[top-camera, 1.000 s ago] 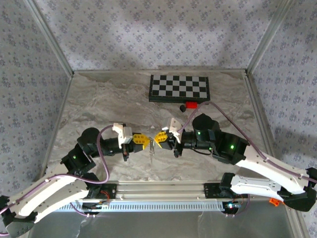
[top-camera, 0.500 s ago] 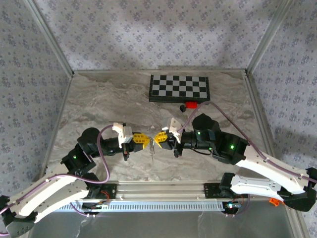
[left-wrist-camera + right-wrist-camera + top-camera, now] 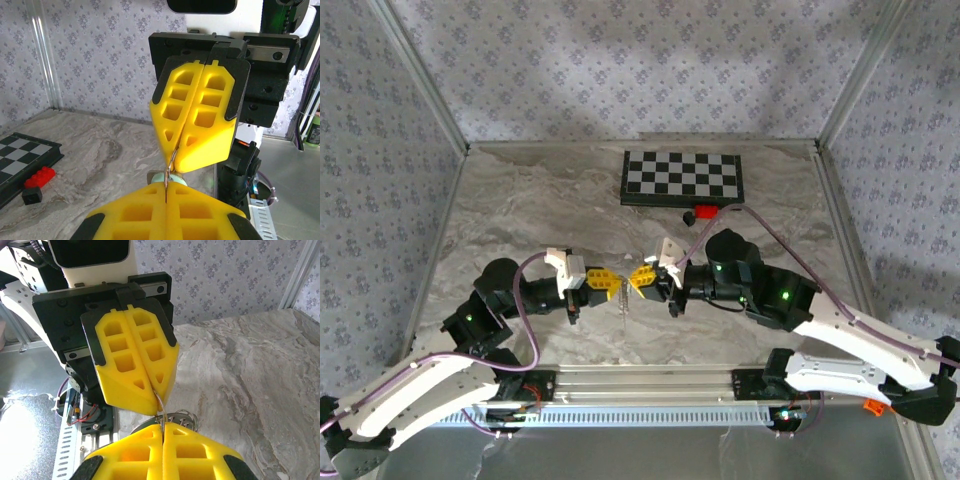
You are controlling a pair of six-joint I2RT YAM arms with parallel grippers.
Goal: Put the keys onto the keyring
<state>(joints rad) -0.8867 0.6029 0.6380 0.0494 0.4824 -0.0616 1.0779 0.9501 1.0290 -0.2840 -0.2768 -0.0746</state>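
My left gripper (image 3: 617, 285) and right gripper (image 3: 633, 280) meet tip to tip above the middle of the table. Both are shut. The keyring (image 3: 169, 169) is a thin silvery wire that runs from the seam of the right gripper (image 3: 172, 159) down into the seam of the left gripper (image 3: 166, 186). A key with a pale mint-green head (image 3: 176, 178) hangs just behind the left fingertips. In the right wrist view the keyring wire (image 3: 160, 403) spans from the left gripper (image 3: 156, 407) to the right gripper (image 3: 162, 426), and silvery coils (image 3: 183, 418) lie behind.
A checkerboard (image 3: 682, 177) lies at the back of the table, with a red block (image 3: 705, 211) and a black block (image 3: 688, 216) at its near edge. An aluminium rail (image 3: 640, 385) runs along the front. Patterned walls close in three sides.
Both grippers, still joined at the tips, have stayed in place. Their grips are unchanged.
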